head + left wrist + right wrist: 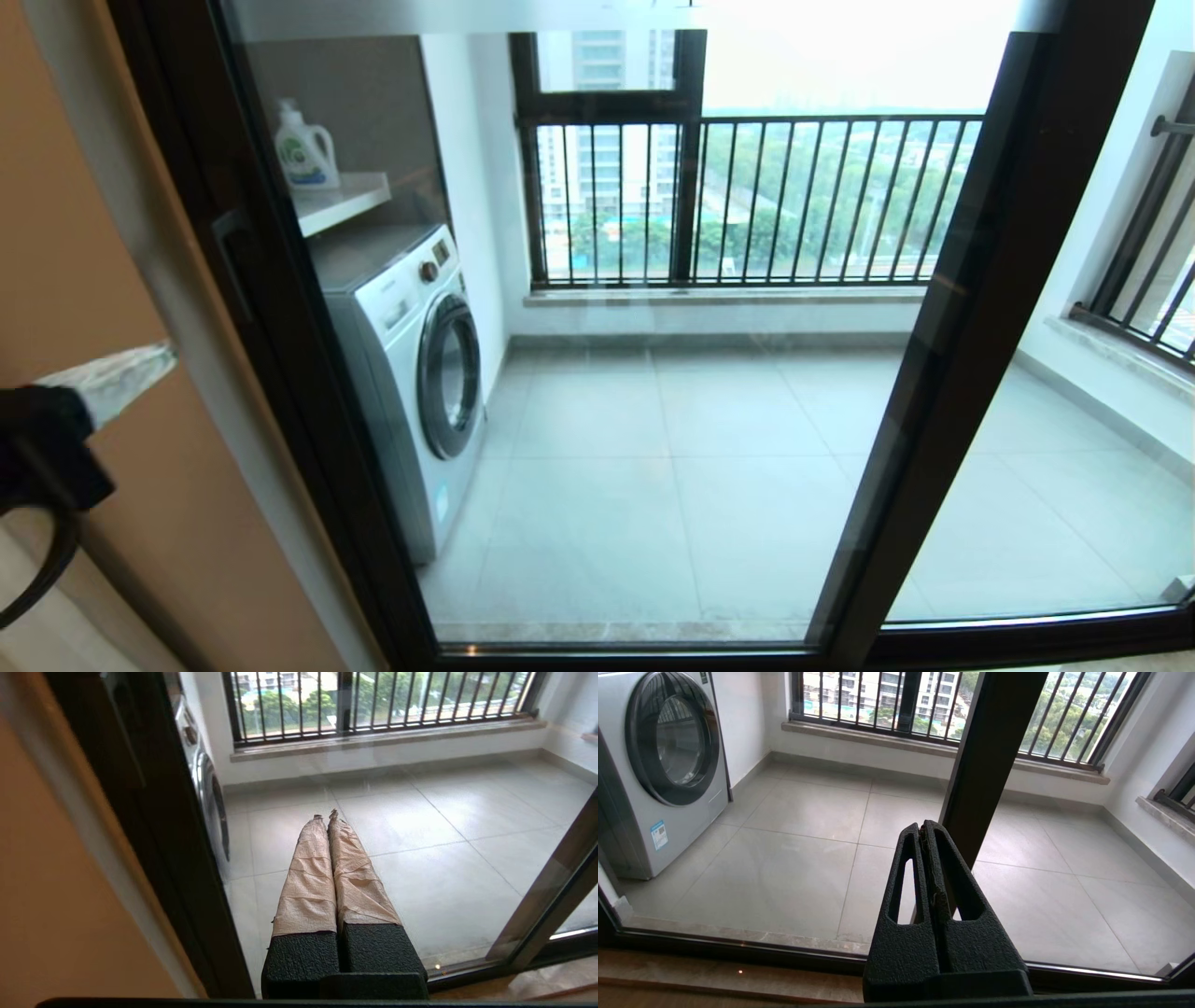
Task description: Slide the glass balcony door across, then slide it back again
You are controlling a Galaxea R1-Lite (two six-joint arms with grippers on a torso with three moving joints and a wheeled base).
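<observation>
The glass balcony door [653, 448] is a clear pane in a dark frame, filling the middle of the head view. Its left upright [280, 336] stands against the tan wall and carries a small dark lever handle [229, 250]. My left gripper [325, 814] has tape-wrapped fingers pressed together with nothing between them; it points at the glass just right of that upright and shows at the left edge of the head view [171, 354]. My right gripper [923, 825], black, is shut and empty in front of the middle upright [994, 751].
A matching dark-framed glass panel [1074, 485] without a handle fills the right. Beyond the glass are a white washing machine [411, 364], a shelf with a detergent bottle [303, 149], a tiled floor and a black-barred railing window [747, 201]. The dark bottom track [738, 947] runs along the floor.
</observation>
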